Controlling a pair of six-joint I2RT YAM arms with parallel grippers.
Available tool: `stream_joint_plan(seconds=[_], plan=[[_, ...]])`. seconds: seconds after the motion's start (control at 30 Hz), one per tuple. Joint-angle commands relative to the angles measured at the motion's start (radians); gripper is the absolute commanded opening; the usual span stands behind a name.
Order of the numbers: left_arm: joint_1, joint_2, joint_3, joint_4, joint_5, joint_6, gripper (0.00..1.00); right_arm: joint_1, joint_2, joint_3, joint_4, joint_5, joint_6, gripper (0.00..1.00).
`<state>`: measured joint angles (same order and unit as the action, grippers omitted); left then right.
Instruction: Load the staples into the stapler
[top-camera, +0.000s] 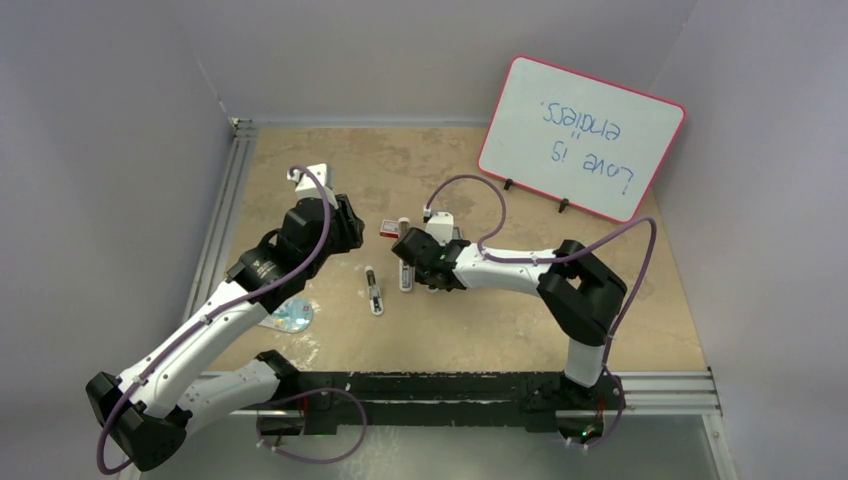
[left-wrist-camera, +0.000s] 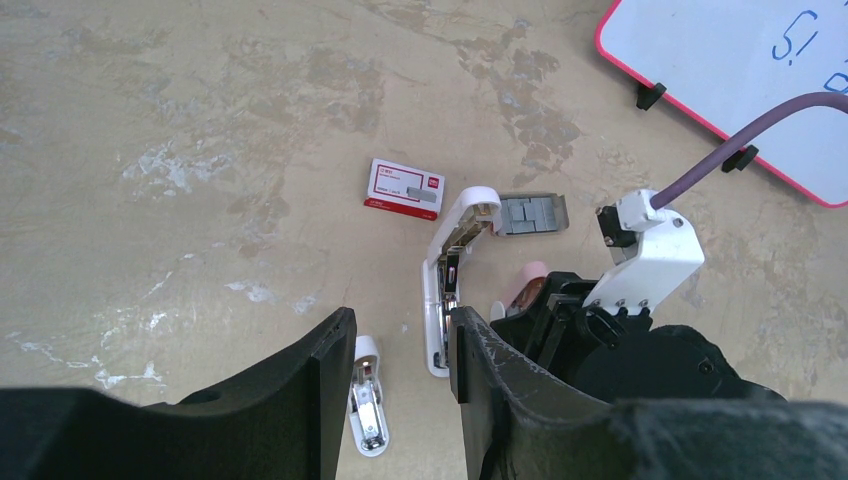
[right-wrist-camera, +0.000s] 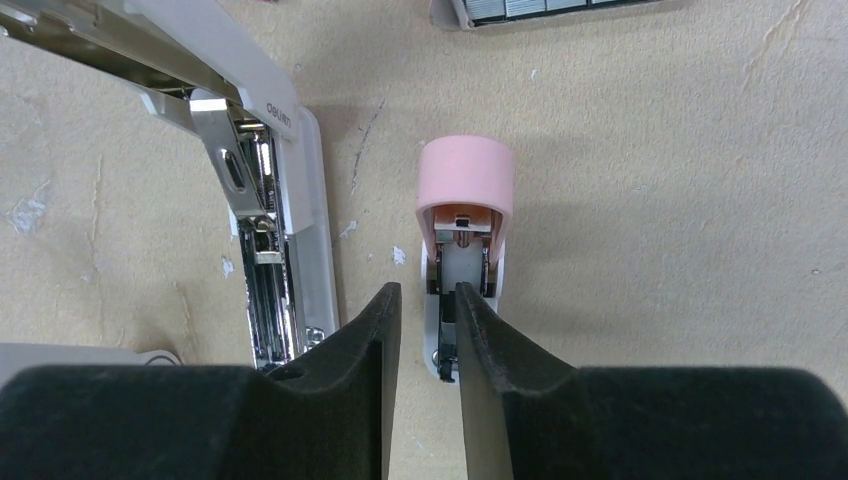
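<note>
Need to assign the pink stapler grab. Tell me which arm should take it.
Right. The right pincer hangs above the near end of the pink stapler, fingers lined up with it. The left pincer is off to the side, with the open white stapler between it and the pink one.

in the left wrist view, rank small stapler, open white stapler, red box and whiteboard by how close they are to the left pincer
From the left pincer:
1. small stapler, low between its fingers in that view
2. open white stapler, just ahead, slightly right
3. red box, farther ahead
4. whiteboard, far upper right
</note>
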<state>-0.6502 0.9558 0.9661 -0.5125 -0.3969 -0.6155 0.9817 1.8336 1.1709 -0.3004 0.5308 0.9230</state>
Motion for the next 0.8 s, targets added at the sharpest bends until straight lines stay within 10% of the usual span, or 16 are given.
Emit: stream_joint_plan(seconds=[0.0, 0.77], plan=[[0.004, -0.003, -0.010, 0.026, -0.013, 0.016, 0.39, 0.007, -0.026, -0.012, 0.002, 0.008, 0.010, 0.29], [0.003, -0.003, -0.010, 0.025, -0.013, 0.015, 0.39, 0.007, -0.084, 0.008, -0.022, 0.025, 0.016, 0.30]])
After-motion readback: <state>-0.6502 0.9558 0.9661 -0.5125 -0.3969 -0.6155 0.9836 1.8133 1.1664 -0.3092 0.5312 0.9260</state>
